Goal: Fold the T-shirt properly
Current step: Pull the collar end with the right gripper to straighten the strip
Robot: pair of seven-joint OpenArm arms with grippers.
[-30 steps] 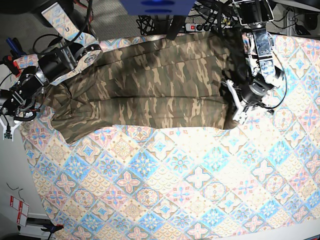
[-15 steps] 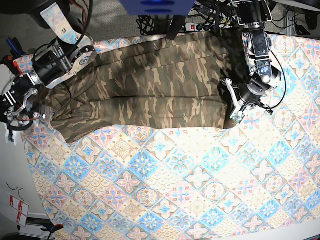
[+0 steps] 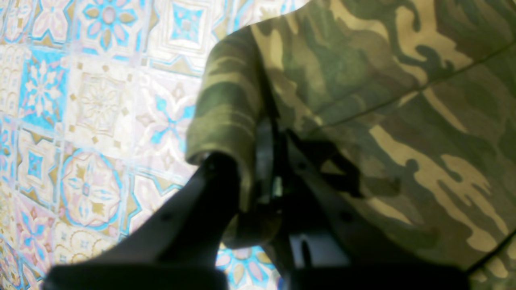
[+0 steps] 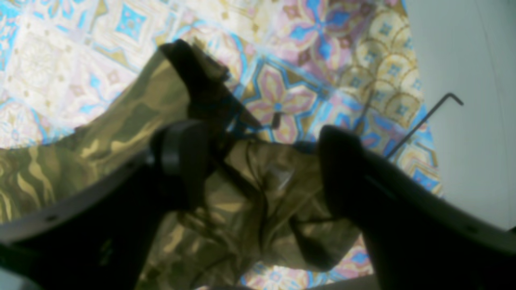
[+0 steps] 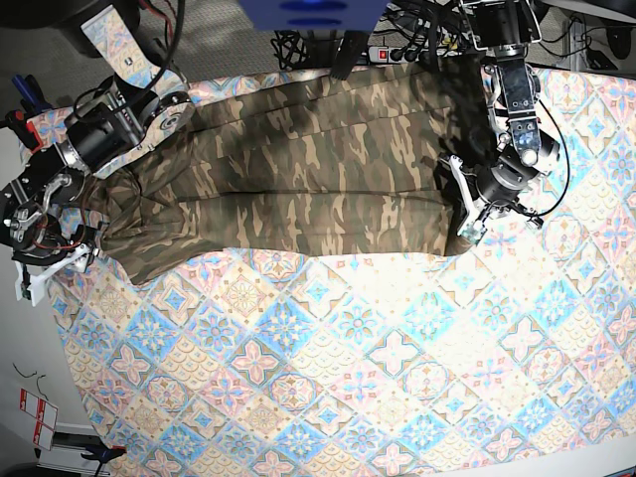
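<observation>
The bench (image 5: 40,328) is covered almost edge to edge by a pastel tile-patterned cloth (image 5: 397,348) of blue, pink and cream flower squares, with a bare pale strip showing along its left side. Directly on that cloth lies the T-shirt (image 5: 298,169), spread in a long camouflage band across the far part from left to right; the near part carries nothing but the cloth.

surface: pastel tile-patterned cloth (image 5: 397,378) | floor: grey (image 5: 229,40) | power strip (image 5: 390,52) at left edge
</observation>
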